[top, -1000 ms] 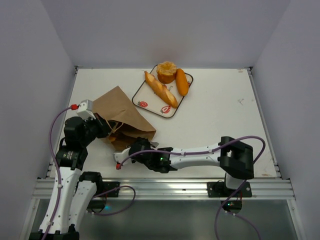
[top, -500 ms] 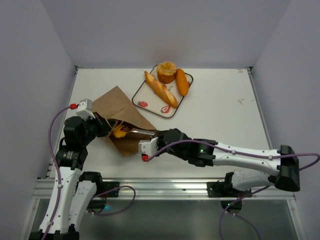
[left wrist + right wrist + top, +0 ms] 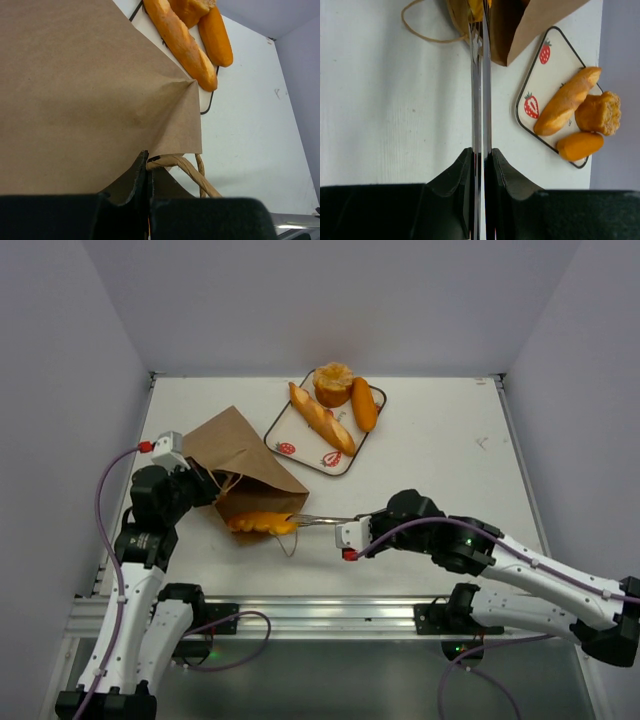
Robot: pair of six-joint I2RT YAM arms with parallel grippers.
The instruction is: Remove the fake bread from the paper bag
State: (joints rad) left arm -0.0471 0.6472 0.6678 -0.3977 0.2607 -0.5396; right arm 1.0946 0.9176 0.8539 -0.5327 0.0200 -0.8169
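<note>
The brown paper bag (image 3: 240,455) lies on its side at the left of the table. My left gripper (image 3: 205,488) is shut on the bag's rim by a cord handle (image 3: 195,172); in the left wrist view the gripper (image 3: 146,167) pinches the paper edge. My right gripper (image 3: 350,524) is shut on metal tongs (image 3: 322,519), and the tong tips hold a golden croissant-like bread piece (image 3: 262,523) just outside the bag's mouth. In the right wrist view the tongs (image 3: 481,90) run from the gripper (image 3: 481,152) up to the bag (image 3: 530,20).
A white strawberry-print tray (image 3: 290,435) at the back centre carries a baguette (image 3: 320,418), a round bun (image 3: 332,383) and an oval roll (image 3: 364,403). A loose cord handle (image 3: 427,35) lies on the table by the bag's mouth.
My right arm has drawn back to the right with the tongs, pulling the bread piece from inside the bag out past its mouth. The left gripper has kept its hold on the bag.
</note>
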